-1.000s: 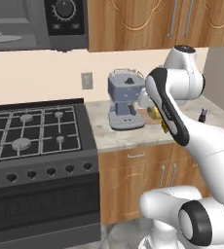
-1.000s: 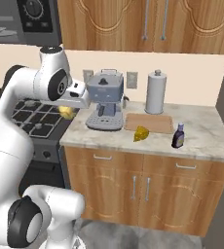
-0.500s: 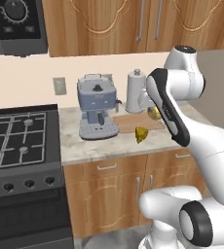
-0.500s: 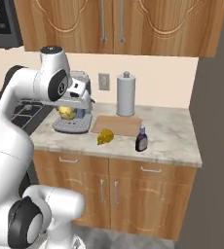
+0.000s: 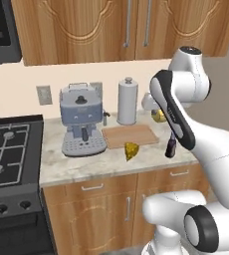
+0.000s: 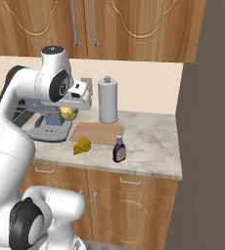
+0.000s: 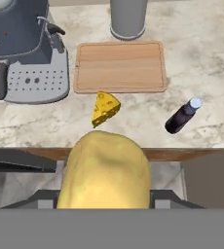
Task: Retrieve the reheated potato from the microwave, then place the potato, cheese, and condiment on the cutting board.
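The gripper (image 6: 69, 113) hangs in the air above the counter's (image 6: 153, 146) front edge, fingers partly closed around the potato (image 7: 104, 170), which sits snug between them and looms large at the bottom of the hand view. Below on the counter, the cutting board (image 7: 120, 66) lies bare in front of the paper towel roll (image 6: 107, 99) and just right of the coffee machine (image 5: 81, 119). The cheese (image 7: 105, 108) wedge rests on the counter just off the board's near edge, and the dark condiment bottle (image 7: 182, 115) stands to the right of the cheese, apart from the board.
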